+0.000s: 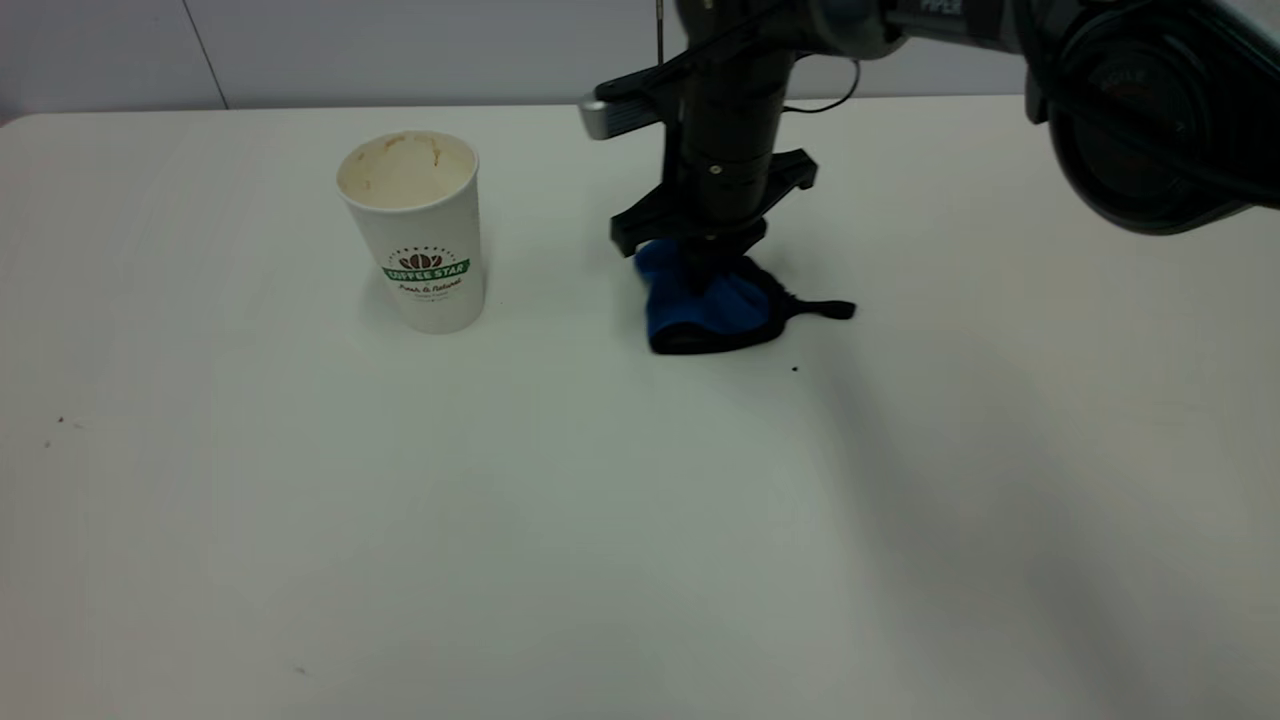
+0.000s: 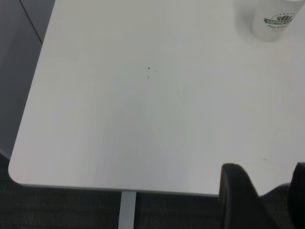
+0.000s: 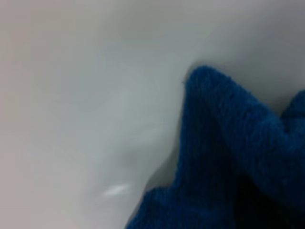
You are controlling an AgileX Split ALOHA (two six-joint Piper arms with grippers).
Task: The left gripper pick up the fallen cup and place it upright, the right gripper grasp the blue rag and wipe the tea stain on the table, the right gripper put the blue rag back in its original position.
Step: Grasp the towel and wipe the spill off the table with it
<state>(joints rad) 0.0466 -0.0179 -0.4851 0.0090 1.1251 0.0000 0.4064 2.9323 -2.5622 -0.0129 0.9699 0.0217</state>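
Observation:
The white paper cup [image 1: 415, 235] with a green logo stands upright on the table's left half; its inside is tea-stained. It also shows in the left wrist view [image 2: 274, 21]. The blue rag [image 1: 705, 305] lies bunched on the table at centre. My right gripper [image 1: 705, 250] points straight down into the rag, its fingertips buried in the cloth, and the rag [image 3: 238, 157] fills much of the right wrist view. My left gripper [image 2: 267, 171] is open and empty, pulled back over the table's edge, far from the cup. No stain shows on the table.
The white table [image 1: 500, 500] has a few tiny dark specks [image 1: 795, 368]. A rounded table corner [image 2: 19, 174] and edge lie near the left gripper. The right arm's large joint [image 1: 1150, 110] hangs over the far right.

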